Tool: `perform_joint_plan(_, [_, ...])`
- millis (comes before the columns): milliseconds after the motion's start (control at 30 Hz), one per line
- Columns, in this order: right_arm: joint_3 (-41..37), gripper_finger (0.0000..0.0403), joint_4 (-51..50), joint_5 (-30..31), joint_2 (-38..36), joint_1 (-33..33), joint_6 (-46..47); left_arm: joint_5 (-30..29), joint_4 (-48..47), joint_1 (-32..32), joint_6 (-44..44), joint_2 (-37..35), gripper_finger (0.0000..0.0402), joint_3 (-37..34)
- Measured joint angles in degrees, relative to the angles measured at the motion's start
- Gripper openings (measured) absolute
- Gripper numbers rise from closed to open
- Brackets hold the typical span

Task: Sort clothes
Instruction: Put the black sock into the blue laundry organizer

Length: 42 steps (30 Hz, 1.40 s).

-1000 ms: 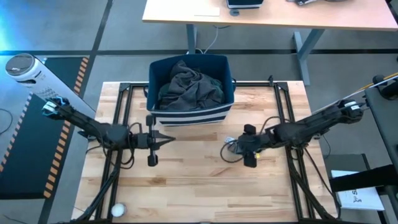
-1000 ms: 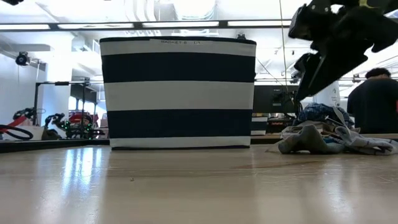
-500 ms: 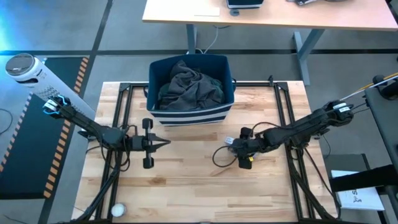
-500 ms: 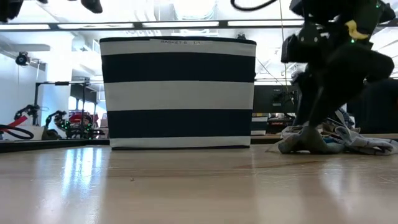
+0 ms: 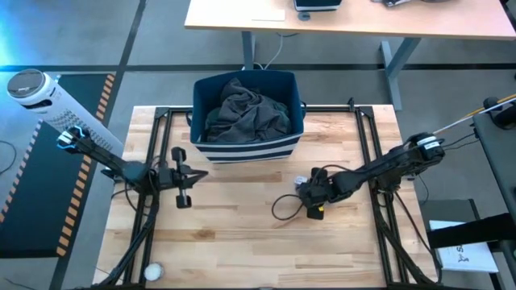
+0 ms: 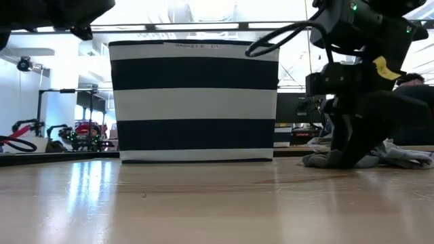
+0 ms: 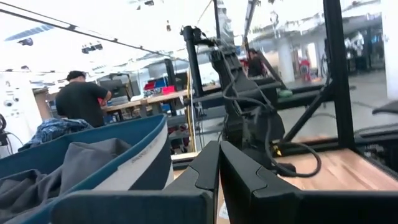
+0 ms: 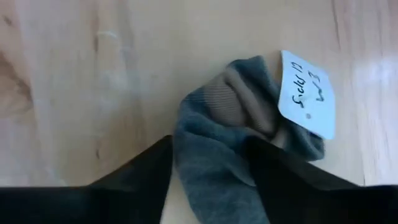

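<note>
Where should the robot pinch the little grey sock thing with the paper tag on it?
Best around the bunched middle of the grey piece, coming straight down from above, since it lies flat and crumpled on the table. The right gripper already has a finger on each side of that fold. Stay off the white tag, which hangs at one end and would probably slip.

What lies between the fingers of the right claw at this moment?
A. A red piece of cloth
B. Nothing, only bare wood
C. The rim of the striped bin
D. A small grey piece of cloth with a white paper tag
D: the right wrist view shows the right claw down at the table with its two dark fingers on either side of the small grey piece of cloth, which carries a white tag with handwriting.
</note>
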Motion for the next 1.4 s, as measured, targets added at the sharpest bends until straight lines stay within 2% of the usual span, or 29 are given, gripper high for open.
perform_joint_plan(167, [0.38,0.0088,-0.20,-0.19,0.36,0.27,-1.52,-0.15,0.98,0.00,1.51,-3.42,0.0000,-2.31])
perform_joint_plan(267, [1.90,0.0022,-1.03,-0.28,-0.66,0.57,-2.15,-3.89,0.89,0.00,3.53,-5.43,0.0000,-3.51])
perform_joint_plan(300, [2.72,0.0012,-0.55,-0.72,-1.12,0.71,-2.97,-5.13,0.92,0.00,3.65,-6.17,0.0000,-3.90])
perform_joint_plan(500, [8.51,0.0018,-2.01,-1.34,-2.15,0.90,-6.03,-6.82,0.43,0.00,3.19,-9.07,0.0000,-5.09])
perform_joint_plan(633, [14.04,0.0005,-2.12,-1.56,-2.23,1.08,-9.85,-14.73,0.36,0.05,3.76,-9.60,0.0000,-5.15])
perform_joint_plan(767, [21.00,0.0005,-2.60,-1.57,-2.23,1.03,-13.63,-16.82,0.07,0.07,3.76,-10.17,0.0000,-5.15])
perform_joint_plan(900, [29.58,0.0004,-4.59,-1.11,-2.23,0.97,-18.76,-21.95,-0.80,0.23,2.92,-10.53,0.0000,-5.15])
perform_joint_plan(1133, [44.48,0.0003,-6.65,-1.07,-2.25,-1.24,-30.62,-20.59,-4.27,0.20,-0.85,-10.64,0.0000,-5.13])
perform_joint_plan(1400, [56.10,0.0003,-7.61,-0.98,-2.25,-8.55,-36.14,-20.55,-4.47,0.20,-0.79,-10.15,0.0000,-5.13])
